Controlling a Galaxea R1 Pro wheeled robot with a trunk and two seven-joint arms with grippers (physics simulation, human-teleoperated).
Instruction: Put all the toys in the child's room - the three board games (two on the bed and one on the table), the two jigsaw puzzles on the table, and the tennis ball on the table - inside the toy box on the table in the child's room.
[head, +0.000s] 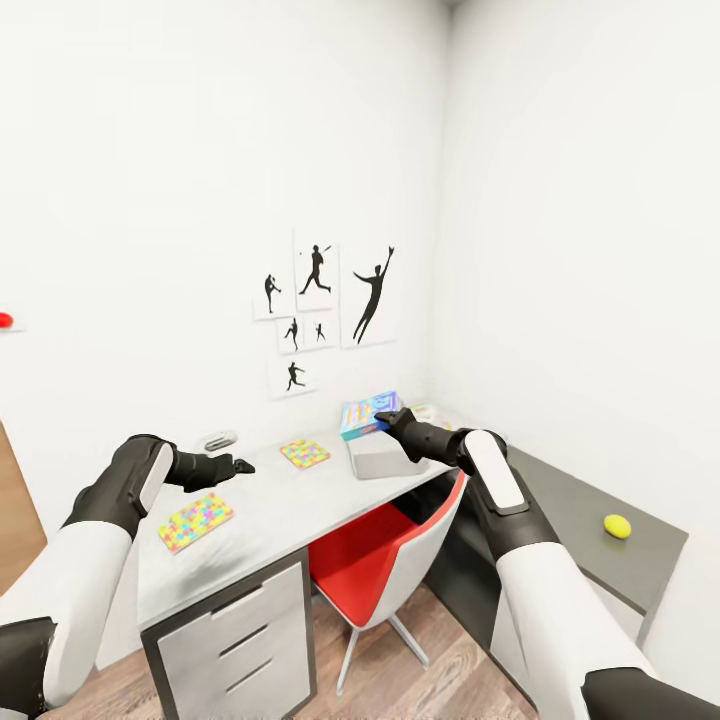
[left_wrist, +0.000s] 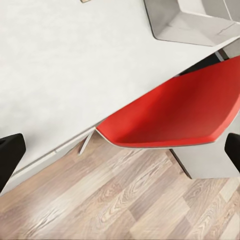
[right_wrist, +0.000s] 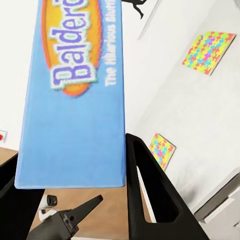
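My right gripper is shut on the blue board game, held just above the grey toy box at the table's corner. In the right wrist view the blue board game sits between the dark fingers. A white-green box lies just behind the toy box. Two jigsaw puzzles lie flat on the white top. The tennis ball rests on the grey side wing at the right. My left gripper hovers open over the table, nothing between its fingers.
A red and white chair is tucked under the table between both arms. White drawers stand at the front left. A small grey object lies by the wall. Silhouette posters hang above the table. The walls meet in a corner behind the toy box.
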